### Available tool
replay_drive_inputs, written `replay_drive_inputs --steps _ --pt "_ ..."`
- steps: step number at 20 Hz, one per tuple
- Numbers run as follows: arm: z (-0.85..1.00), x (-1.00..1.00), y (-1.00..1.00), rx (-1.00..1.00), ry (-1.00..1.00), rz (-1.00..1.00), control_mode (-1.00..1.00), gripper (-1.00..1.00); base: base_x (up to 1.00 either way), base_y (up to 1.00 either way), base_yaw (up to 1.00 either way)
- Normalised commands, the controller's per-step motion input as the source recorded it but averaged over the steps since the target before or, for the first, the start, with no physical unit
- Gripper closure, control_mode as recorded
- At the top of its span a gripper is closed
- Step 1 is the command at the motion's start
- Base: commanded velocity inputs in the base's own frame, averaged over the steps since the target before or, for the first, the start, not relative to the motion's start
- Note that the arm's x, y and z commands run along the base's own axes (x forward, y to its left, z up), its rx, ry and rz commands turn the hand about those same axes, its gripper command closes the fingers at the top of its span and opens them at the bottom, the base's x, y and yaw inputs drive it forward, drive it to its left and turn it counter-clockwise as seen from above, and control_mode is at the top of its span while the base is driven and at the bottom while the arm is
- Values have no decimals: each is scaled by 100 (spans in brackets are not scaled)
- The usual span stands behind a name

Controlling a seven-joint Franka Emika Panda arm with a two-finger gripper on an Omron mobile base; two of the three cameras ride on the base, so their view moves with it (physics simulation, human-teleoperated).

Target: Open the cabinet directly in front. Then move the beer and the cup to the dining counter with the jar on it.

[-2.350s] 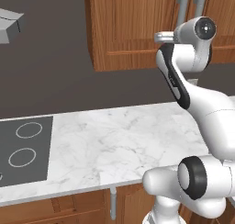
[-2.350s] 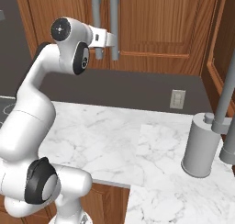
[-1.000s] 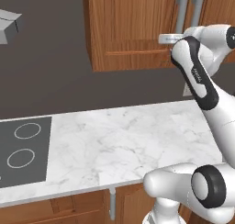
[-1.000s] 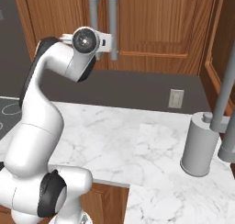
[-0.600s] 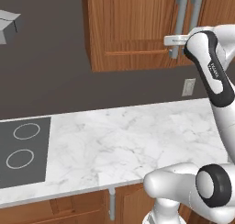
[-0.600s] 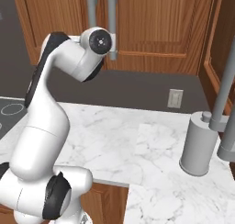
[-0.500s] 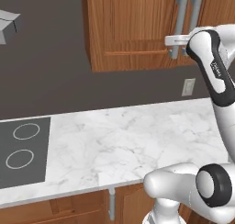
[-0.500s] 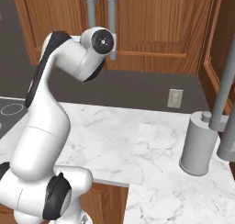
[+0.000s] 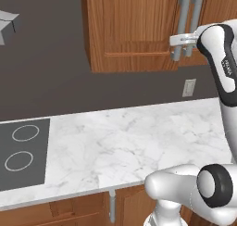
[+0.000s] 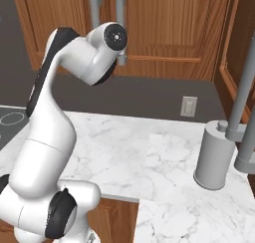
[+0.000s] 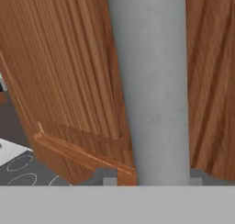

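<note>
The reddish-brown wooden cabinet (image 9: pixel 134 30) hangs on the wall straight ahead, and its left door looks slightly ajar and its right door closed in the base views. Two vertical grey bar handles (image 9: pixel 183 16) stand side by side where the doors meet. My gripper (image 9: pixel 177 40) reaches in from the right at the lower part of the left handle. In the hand view that handle (image 11: pixel 151 81) fills the gap between my fingertips (image 11: pixel 109 181), so the gripper (image 11: pixel 152 182) is shut on it, with the door panel (image 11: pixel 59 81) behind. The beer, cup, jar and dining counter are out of view.
Below the cabinet lies a white marble worktop (image 9: pixel 120 141) with a black cooktop (image 9: pixel 21 151) at its left. A wall outlet (image 9: pixel 189 87) sits under the handles. A grey cylinder (image 10: pixel 215 155) and a grey pole (image 10: pixel 244 87) stand at the right. My arm's elbow (image 10: pixel 60 62) rises over the counter.
The arm has swung its upper links to the right and closer to the cabinet, while the hand has stayed at the handle. The left door has started to open slightly.
</note>
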Motion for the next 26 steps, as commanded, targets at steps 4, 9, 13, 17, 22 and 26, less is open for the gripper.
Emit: replay_drive_inputs --steps 4,9,13,17,22,26 --pt "-1 -42 100 -3 4 4 -100 100 0 0 0" --pt "-12 -56 100 -6 0 2 -100 100 0 0 0" --pt "-16 -47 100 -9 0 0 -100 100 0 0 0" --pt "-7 -27 100 -7 0 0 -100 100 0 0 0" --pt "-2 -26 100 -6 0 1 -100 100 0 0 0" --pt "-1 -29 100 -5 0 1 -100 100 0 0 0"
